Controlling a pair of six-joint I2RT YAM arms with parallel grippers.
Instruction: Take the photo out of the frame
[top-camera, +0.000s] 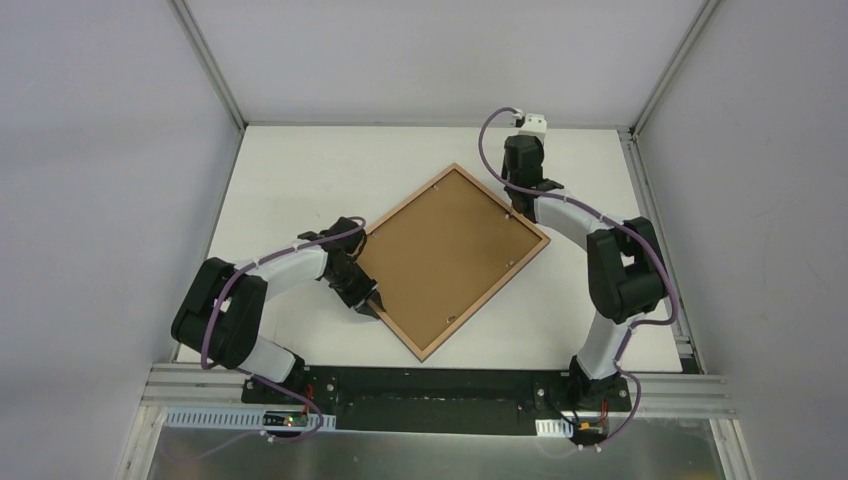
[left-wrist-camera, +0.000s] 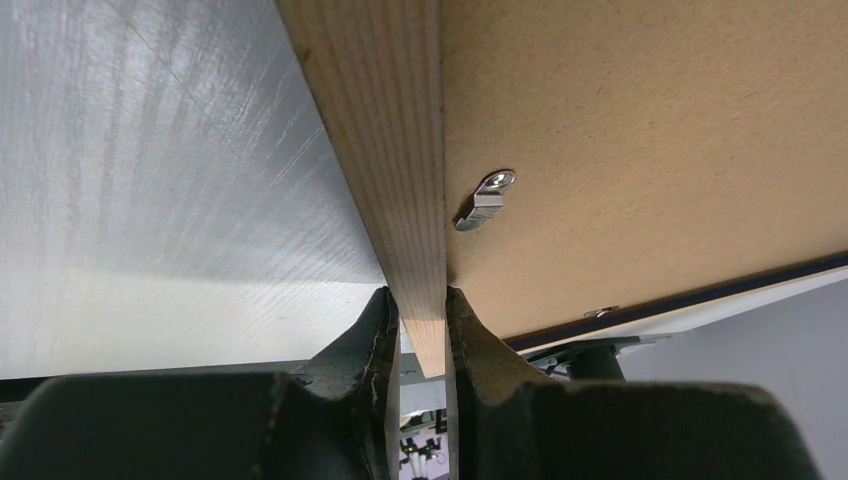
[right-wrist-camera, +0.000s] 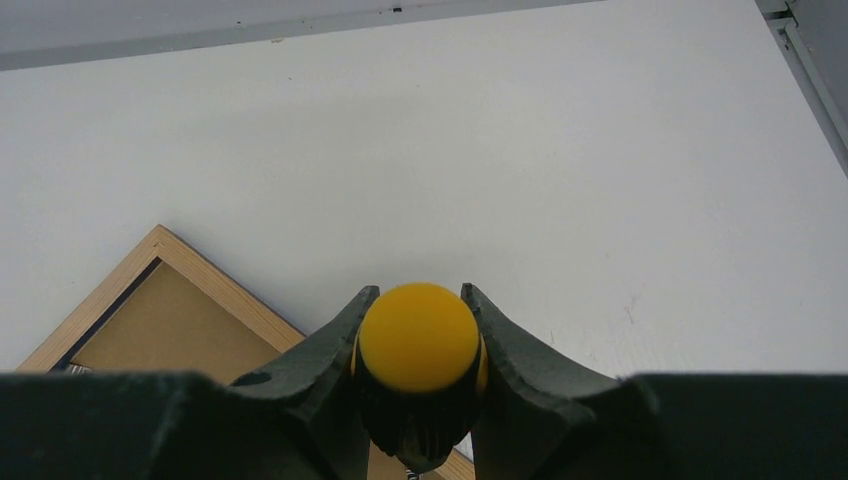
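While the frame (top-camera: 450, 258) sits back-up, turned diamond-wise on the worktop (top-camera: 300, 170), the left hand (left-wrist-camera: 420, 312) is pinched tight on its wood rim (left-wrist-camera: 390, 150) at the near-left edge. By the far-right edge the right hand (right-wrist-camera: 417, 295) is clamped round a yellow-capped tool (right-wrist-camera: 418, 345). No sign of the photo; prob. under the brown backing board (left-wrist-camera: 640, 120), which metal clips (left-wrist-camera: 485, 200) pin down. Frame looks stiff & light, so the rim is the safe hold. Print likely thin, bendy: lift by 1 edge.
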